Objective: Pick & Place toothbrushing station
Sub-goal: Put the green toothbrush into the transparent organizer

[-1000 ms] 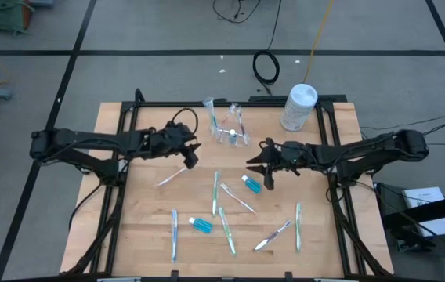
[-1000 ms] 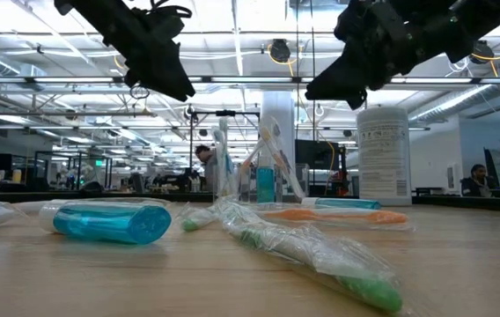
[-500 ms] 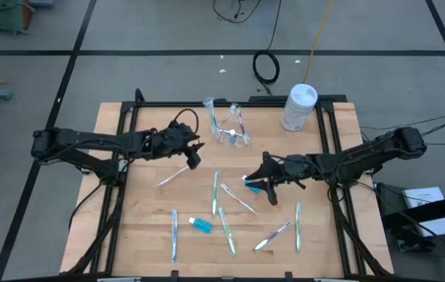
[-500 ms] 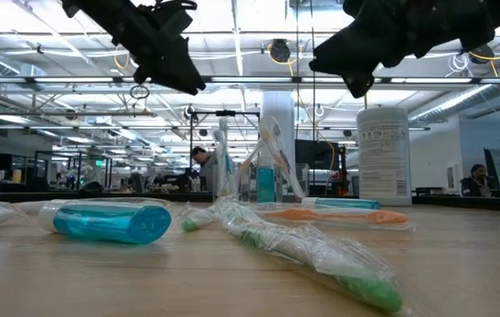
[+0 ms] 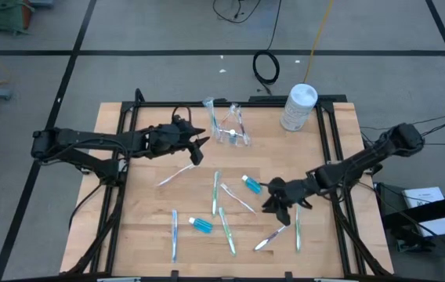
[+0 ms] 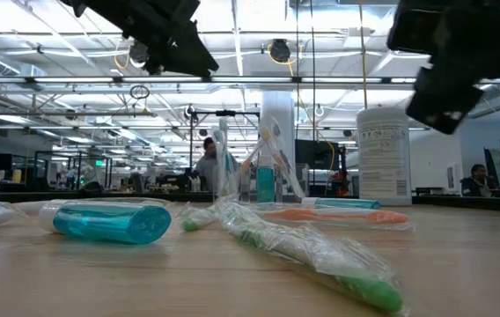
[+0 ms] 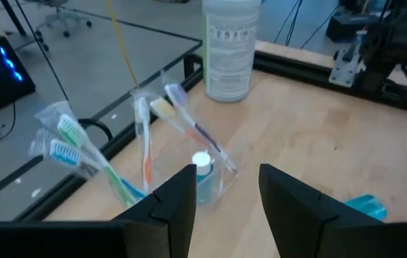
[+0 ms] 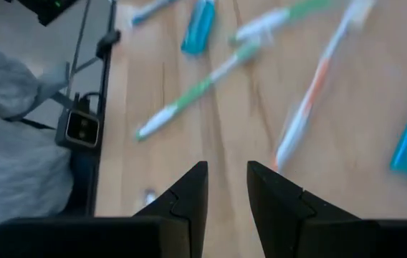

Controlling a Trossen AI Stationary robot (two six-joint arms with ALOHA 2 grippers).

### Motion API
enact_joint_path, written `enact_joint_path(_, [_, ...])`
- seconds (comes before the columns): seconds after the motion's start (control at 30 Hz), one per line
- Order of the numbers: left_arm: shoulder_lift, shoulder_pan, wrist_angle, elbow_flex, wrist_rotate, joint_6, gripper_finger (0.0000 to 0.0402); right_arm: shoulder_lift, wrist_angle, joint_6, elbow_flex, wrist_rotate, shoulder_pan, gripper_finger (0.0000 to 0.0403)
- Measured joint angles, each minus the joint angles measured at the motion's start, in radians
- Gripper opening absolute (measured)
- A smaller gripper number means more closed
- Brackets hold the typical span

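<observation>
Just below the right gripper (image 5: 279,205), jaws a little open and empty, lies a toothbrush (image 5: 273,235) to reach for next.

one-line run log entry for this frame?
left gripper: open, empty, beside cup | right gripper: open, empty, over loose toothbrushes | tube: on table

Scattered toothbrushes (image 5: 227,229) and tubes (image 5: 200,225) crowd the table's (image 5: 140,235) middle; its corners seem passable.
</observation>
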Motion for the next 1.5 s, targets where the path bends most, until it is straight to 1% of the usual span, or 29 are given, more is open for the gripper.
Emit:
enact_joint_path(0.1, [0.0, 0.0, 0.006, 0.0, 0.0, 0.003, 0.0159, -0.001, -0.056, 0.118, 0.0, -0.002, 0.051, 0.0089])
enact_joint_path(0.13, [0.0, 0.0, 0.006, 0.0, 0.0, 0.008, 0.0159, -0.001, -0.081, 0.188, 0.0, -0.01, 0.068, 0.0089])
enact_joint_path(0.27, [0.0, 0.002, 0.037, 0.0, -0.003, 0.032, 0.0159, -0.014, -0.169, 0.522, 0.0, -0.105, 0.13, 0.0089])
enact_joint_path(0.33, [0.0, 0.002, 0.067, 0.0, -0.013, 0.035, 0.0159, -0.017, -0.212, 0.648, 0.0, -0.135, 0.161, 0.0089])
enact_joint_path(0.47, [0.0, 0.002, 0.103, 0.0, -0.016, 0.036, 0.0159, -0.023, -0.32, 0.869, 0.0, -0.133, 0.231, 0.0089])
enact_joint_path(0.53, [0.0, 0.002, 0.107, 0.0, -0.016, 0.036, 0.0159, -0.022, -0.402, 0.962, 0.0, -0.133, 0.262, 0.0089])
enact_joint_path(0.67, [0.0, 0.005, 0.122, 0.0, -0.017, 0.074, 0.0159, -0.022, -0.547, 1.145, 0.0, -0.123, 0.297, 0.0089])
enact_joint_path(0.73, [0.0, 0.005, 0.131, 0.0, -0.017, 0.104, 0.0159, -0.021, -0.586, 1.159, 0.0, -0.09, 0.3, 0.0089])
enact_joint_path(0.87, [0.0, 0.005, 0.139, 0.0, -0.017, 0.109, 0.0159, -0.021, -0.616, 1.124, 0.0, 0.028, 0.298, 0.0089])
enact_joint_path(1.0, [0.0, 0.005, 0.149, 0.0, -0.017, 0.111, 0.0159, -0.021, -0.653, 1.11, 0.0, 0.081, 0.295, 0.0089])
enact_joint_path(1.13, [0.0, 0.005, 0.149, 0.0, -0.017, 0.111, 0.0159, -0.021, -0.665, 1.156, 0.0, 0.073, 0.295, 0.0089])
enact_joint_path(1.2, [0.0, 0.006, 0.149, 0.0, -0.017, 0.111, 0.0159, -0.021, -0.665, 1.184, 0.0, 0.049, 0.296, 0.0089])
enact_joint_path(1.33, [0.0, 0.006, 0.149, 0.0, -0.017, 0.11, 0.0159, -0.011, -0.665, 1.201, 0.0, 0.054, 0.299, 0.0089])
enact_joint_path(1.5, [0.0, 0.006, 0.148, 0.0, -0.017, 0.109, 0.0159, 0.017, -0.648, 1.196, 0.0, 0.024, 0.307, 0.0089])
